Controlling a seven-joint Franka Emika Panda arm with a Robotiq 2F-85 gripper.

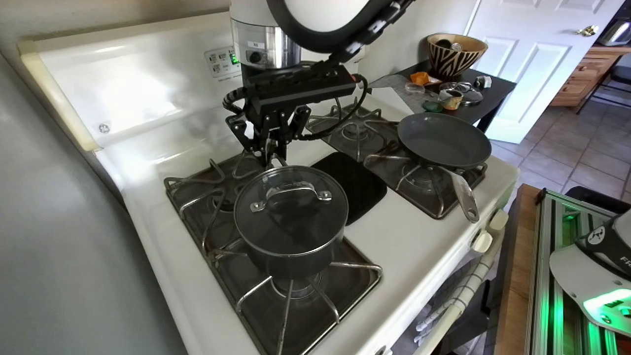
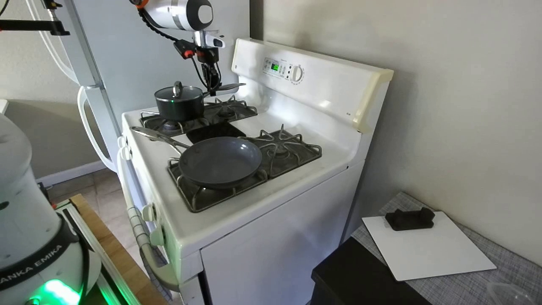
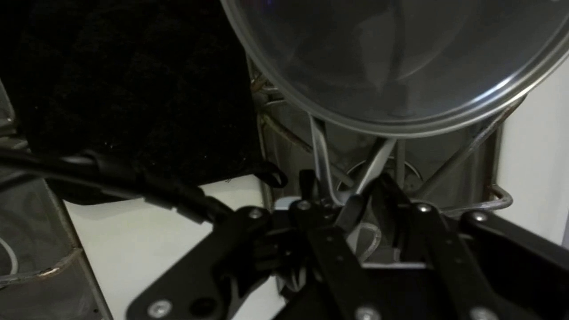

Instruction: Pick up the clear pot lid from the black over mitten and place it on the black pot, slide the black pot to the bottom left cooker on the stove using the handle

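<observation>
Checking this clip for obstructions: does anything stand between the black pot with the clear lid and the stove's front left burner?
Nothing visible does. The black pot sits on the metal grate, the front left burner showing just below its base; the black fabric oven mitten lies off to one side.

1. Lid (image 1: 291,222): looked like clear glass, glossy; rim (image 3: 400,130) was shiny metal.
2. Lid handle (image 1: 291,186): was polished metal.
3. Pot (image 1: 296,266): was smooth, dark, low sheen.
4. Pot handle (image 3: 321,146): was smooth bare metal.
5. Oven mitt (image 3: 146,89): was matt black cloth.
6. Frying pan (image 1: 443,140): was smooth grey; pan handle (image 1: 462,192) was dull metal.
7. Burner grates (image 3: 53,269): were metal, rusty-brown in spots.
8. Stovetop (image 1: 414,222): was glossy white, looked enamelled.
9. Towel (image 2: 139,226): was checked cloth.
</observation>
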